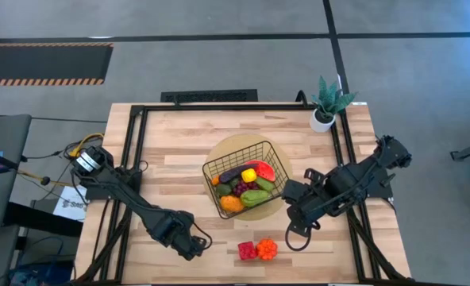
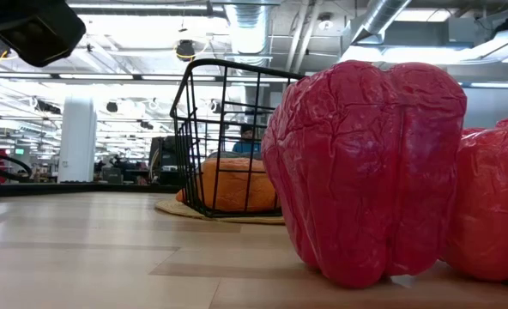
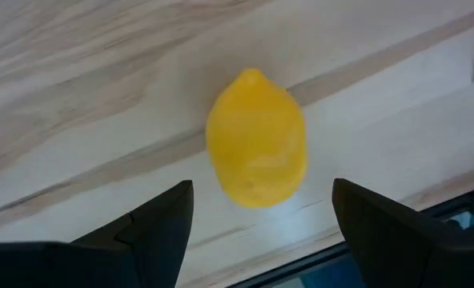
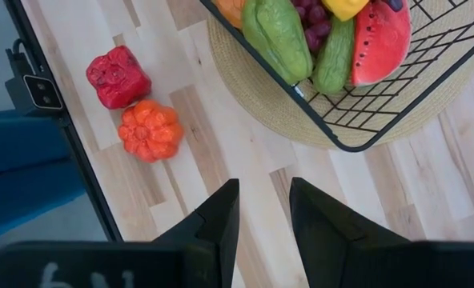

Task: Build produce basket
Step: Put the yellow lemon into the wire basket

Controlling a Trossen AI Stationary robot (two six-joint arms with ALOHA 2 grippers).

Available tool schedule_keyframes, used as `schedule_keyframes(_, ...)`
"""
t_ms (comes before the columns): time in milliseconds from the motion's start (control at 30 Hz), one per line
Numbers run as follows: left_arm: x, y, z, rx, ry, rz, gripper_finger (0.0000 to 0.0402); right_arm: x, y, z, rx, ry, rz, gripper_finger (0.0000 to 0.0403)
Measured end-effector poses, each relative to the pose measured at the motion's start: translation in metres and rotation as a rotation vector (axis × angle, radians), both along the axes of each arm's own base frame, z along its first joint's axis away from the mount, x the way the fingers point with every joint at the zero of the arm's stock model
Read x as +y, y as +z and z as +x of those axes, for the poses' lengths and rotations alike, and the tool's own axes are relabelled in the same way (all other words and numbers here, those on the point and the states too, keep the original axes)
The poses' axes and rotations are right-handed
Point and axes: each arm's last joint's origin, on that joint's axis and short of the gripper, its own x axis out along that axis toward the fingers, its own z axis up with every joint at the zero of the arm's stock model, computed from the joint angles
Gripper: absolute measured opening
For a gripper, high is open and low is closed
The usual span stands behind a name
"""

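A yellow lemon [image 3: 257,138] lies on its side on the wooden table near the front left. My left gripper [image 3: 261,216] hangs open above it, pointing down, one finger on either side and clear of it; in the high view this gripper [image 1: 194,246] hides the lemon. The black wire basket [image 1: 211,168] stands on a round tan mat [image 1: 219,151] and holds a watermelon slice [image 4: 381,40], grapes, green avocados [image 4: 277,36] and other produce. A red pepper [image 1: 247,251] and an orange pepper [image 1: 267,249] rest on the table near the front edge. My right gripper [image 4: 263,216] hovers right of the basket, narrowly open, with nothing between its fingers.
A potted green plant [image 1: 328,102] stands at the far right corner. A black frame [image 1: 136,151] runs around the tabletop. In the low view the red pepper [image 2: 365,172] fills the foreground, with the basket [image 2: 211,112] behind it. Bare wood lies between the lemon and the mat.
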Motion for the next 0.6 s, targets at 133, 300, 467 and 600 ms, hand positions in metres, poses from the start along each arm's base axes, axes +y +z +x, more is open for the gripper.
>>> schedule_keyframes(133,0.0002,-0.0002,-0.0001,0.004,0.02,0.002,0.0282,0.0,0.0,0.0,0.0,0.0,0.001,0.0131)
schedule_keyframes(300,0.0005,-0.0002,0.0001,0.001,0.028,0.007,0.0282,-0.0002,0.0,0.0001,0.0,0.0,0.001,0.0131)
schedule_keyframes(467,0.0007,-0.0002,0.0002,-0.002,0.04,0.012,0.0282,0.0,0.0,0.0,0.001,0.001,0.002,0.0131)
schedule_keyframes(600,0.0018,-0.0003,0.0011,-0.03,0.058,0.048,0.0281,0.0,0.0,0.0,0.002,0.002,0.002,0.0131)
